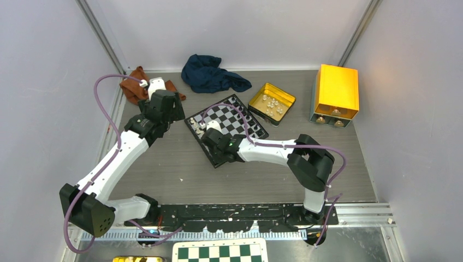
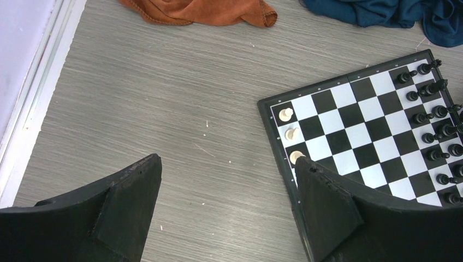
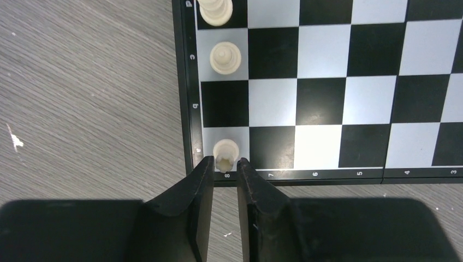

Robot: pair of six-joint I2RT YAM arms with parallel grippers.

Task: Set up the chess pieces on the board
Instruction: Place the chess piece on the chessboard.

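- Overhead, you cannot see the near-left corner of the board (image 1: 233,116); the right gripper (image 1: 209,135) covers it.
- The pieces in the yellow tin (image 1: 261,112) are too small for you to name.
- From the right wrist, the corner white piece (image 3: 225,150) sits at the fingertips (image 3: 205,170); you cannot tell whether they press it.
- The topmost white piece (image 3: 215,11) is cut by the upper edge.
- From the left wrist, the third white piece (image 2: 296,156) is half hidden behind a finger (image 2: 327,207) of the left gripper (image 2: 228,162), and the board runs off the right edge.
- The checkered sheet (image 1: 218,252) is cut off at the bottom.
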